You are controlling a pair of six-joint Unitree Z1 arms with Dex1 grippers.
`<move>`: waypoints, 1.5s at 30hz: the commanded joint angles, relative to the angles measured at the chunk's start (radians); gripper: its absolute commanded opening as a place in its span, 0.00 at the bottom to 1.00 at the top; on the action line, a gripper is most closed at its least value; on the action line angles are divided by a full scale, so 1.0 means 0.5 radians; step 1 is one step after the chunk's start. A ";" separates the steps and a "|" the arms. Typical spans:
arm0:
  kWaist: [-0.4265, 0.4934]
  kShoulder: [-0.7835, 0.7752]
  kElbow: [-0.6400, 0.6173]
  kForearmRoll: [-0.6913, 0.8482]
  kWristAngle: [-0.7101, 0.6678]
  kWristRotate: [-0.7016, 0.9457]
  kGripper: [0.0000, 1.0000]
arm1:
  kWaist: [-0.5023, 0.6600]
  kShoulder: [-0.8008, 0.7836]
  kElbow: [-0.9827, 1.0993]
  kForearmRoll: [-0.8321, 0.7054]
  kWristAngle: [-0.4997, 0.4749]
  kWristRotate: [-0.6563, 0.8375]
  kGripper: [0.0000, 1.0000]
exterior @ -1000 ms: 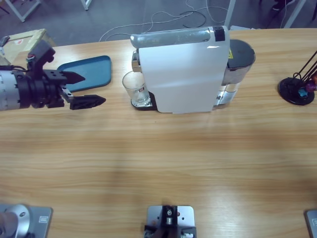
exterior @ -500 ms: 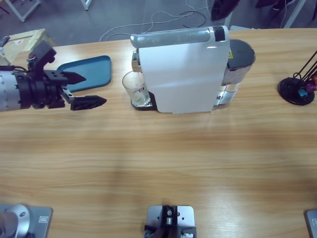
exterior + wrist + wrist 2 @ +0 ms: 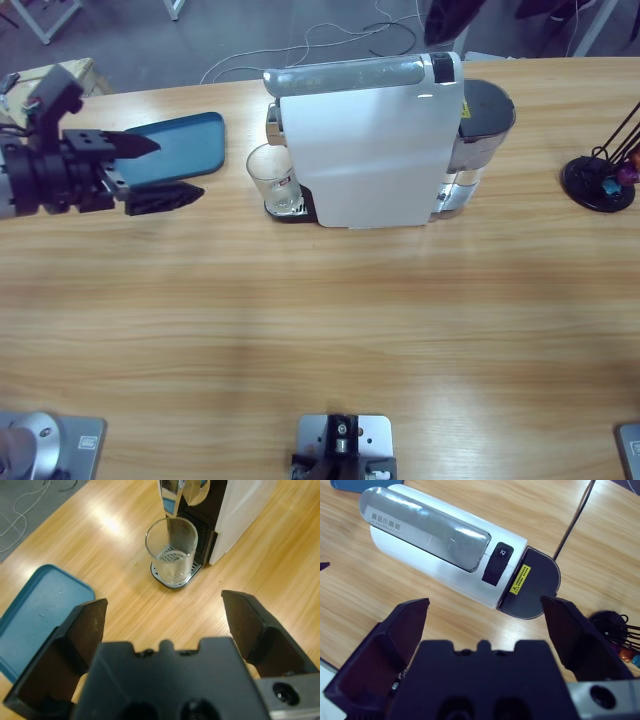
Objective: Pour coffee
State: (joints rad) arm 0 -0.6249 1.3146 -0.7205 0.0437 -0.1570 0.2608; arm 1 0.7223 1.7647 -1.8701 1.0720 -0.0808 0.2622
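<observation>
Clear drinking glass (image 3: 272,176) stands upright on the drip tray under the spout of the white box-shaped coffee machine (image 3: 370,140) — no coffee inside. Left gripper (image 3: 155,170) — jaws spread wide, empty — hovers beside the blue plastic tray (image 3: 190,140). Right gripper (image 3: 485,617), jaws apart, sits above the machine.

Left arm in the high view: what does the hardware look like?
A silver-grey ribbed forearm segment leads to a black wrist block and a black end effector with two tapered, pointed jaws. A small dark box with red and green spots sits on top.
</observation>
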 commanded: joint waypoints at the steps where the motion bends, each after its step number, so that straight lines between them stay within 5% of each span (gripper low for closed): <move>1: -0.017 -0.115 0.057 0.054 0.010 -0.017 0.98 | 0.150 -0.243 0.180 -0.052 -0.251 0.019 1.00; 8: -0.050 -0.321 0.112 0.079 -0.003 -0.169 0.98 | 0.274 -1.032 1.436 -0.938 -0.288 0.009 1.00; 14: -0.054 -0.353 0.173 0.084 -0.007 -0.335 1.00 | 0.275 -1.452 2.120 -1.218 -0.250 -0.213 1.00; 45: -0.066 -0.211 0.139 0.127 0.011 -0.141 1.00 | 0.273 -1.477 2.249 -1.268 -0.275 -0.242 1.00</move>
State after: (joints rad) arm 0 -0.6482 1.1693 -0.6685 0.0920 -0.1570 0.1641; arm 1 0.8498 1.0195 -0.7829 0.4540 -0.2046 0.1519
